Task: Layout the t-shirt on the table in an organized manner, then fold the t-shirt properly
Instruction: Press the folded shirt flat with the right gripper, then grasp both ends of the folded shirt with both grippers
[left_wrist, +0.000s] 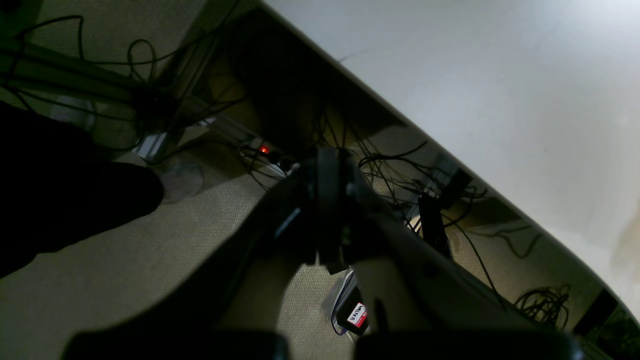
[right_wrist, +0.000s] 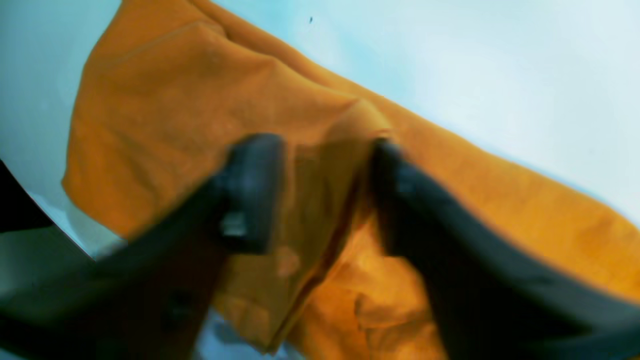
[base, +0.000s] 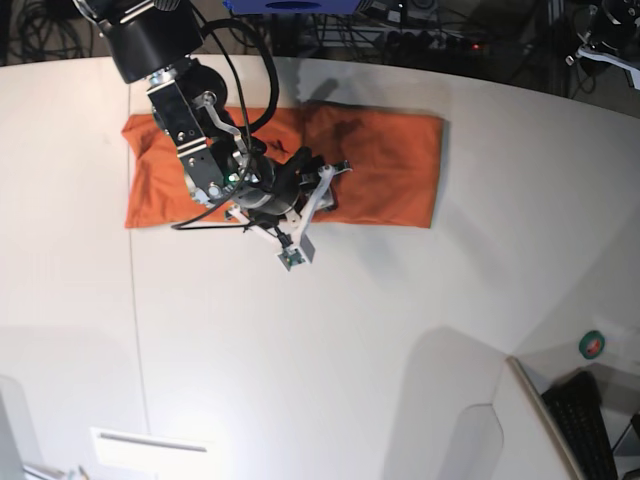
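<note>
T-shirt: plain orange short-sleeved cloth t-shirt (base: 380, 165) is laid as a long folded band across the far part of the table.
Table: large smooth white tabletop (base: 350, 340) is seen bare on the near side of the shirt.
Right gripper (right_wrist: 327, 192): jaws are spread just above a raised fold of the orange cloth; nothing is pinched.
Left gripper (left_wrist: 330, 200): jaws are pressed together, empty, held beyond the table's edge above grey carpet (left_wrist: 125, 260) and black cables (left_wrist: 390, 170).

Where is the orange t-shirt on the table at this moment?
In the base view the t-shirt lies as a long folded band on the far part of the table, left of centre, with the right gripper over its near edge.
</note>
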